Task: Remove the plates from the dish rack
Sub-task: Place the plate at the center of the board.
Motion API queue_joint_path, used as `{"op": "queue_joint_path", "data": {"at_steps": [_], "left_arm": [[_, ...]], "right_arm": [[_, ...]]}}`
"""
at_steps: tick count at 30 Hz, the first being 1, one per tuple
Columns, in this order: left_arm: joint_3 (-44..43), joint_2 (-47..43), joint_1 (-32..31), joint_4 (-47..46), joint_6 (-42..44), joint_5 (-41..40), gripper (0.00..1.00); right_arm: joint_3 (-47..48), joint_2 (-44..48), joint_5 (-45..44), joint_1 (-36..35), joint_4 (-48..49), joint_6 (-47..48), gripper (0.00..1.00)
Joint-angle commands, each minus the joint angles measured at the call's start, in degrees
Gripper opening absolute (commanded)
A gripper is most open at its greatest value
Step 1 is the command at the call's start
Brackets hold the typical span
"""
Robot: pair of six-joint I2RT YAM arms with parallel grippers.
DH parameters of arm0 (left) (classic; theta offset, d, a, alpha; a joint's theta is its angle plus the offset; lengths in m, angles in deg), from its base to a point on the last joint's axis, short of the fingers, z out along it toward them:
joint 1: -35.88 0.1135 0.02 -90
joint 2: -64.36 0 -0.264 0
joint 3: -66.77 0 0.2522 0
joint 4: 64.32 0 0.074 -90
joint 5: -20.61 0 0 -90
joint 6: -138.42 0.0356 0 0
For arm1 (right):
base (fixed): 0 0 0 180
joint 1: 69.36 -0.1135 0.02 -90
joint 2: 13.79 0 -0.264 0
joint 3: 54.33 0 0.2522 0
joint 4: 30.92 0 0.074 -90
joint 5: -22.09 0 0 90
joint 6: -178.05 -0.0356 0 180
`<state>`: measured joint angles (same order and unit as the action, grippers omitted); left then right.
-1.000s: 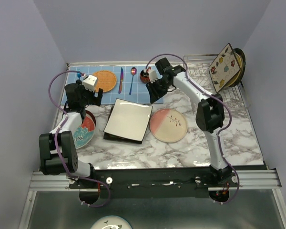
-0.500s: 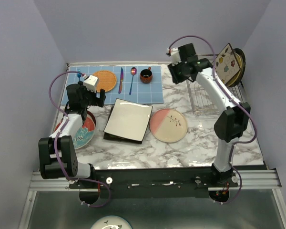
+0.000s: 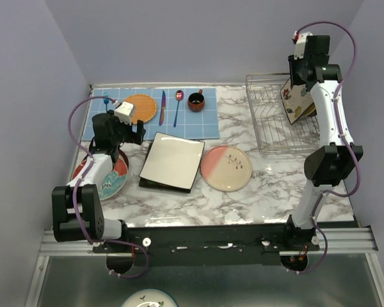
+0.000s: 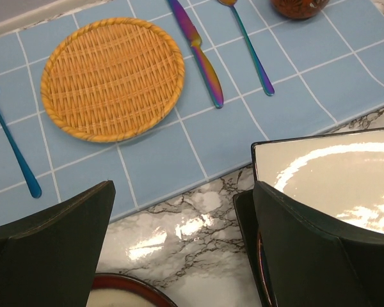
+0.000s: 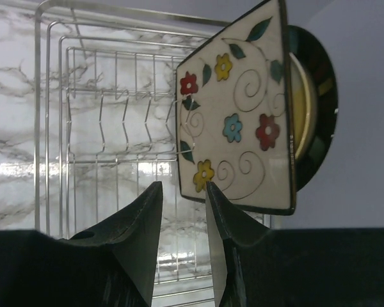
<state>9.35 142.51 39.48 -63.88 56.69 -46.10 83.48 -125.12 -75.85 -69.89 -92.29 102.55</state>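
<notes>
I have the right gripper [image 5: 181, 189] narrowly parted, grasping nothing, over the flowered plate [image 5: 237, 115] standing in the dish rack [image 3: 269, 123], upper right of the overhead frame. My left gripper [image 4: 182, 192] gapes wide, empty.

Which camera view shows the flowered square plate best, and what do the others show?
Right wrist: the flowered square plate appears large, face on, upright in the dish rack. Top external shows it small and partly hidden; left wrist shows nothing of it.

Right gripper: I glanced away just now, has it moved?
Yes. The right gripper swung right, from beside the dark-red cup to over the dish rack, at the flowered plate.
</notes>
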Motion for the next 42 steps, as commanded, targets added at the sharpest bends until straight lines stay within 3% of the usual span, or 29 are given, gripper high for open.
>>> {"op": "queue_joint_path", "data": {"at_steps": [1,15,42], "left_arm": [[1.30,-0.28,-0.34,-0.57,0.42,-0.97,0.98],[4.28,3.14,-0.43,-4.87,3.24,0.26,0.98],[4.11,2.01,-0.43,-3.82,3.15,1.50,0.98]], "right_arm": [[5.50,-1.26,-3.13,3.08,-0.98,1.93,0.41],[6.03,-5.12,-3.66,10.02,-1.69,2.11,0.40],[8.58,-13.21,0.56,12.14,-2.66,1.32,0.39]]}}
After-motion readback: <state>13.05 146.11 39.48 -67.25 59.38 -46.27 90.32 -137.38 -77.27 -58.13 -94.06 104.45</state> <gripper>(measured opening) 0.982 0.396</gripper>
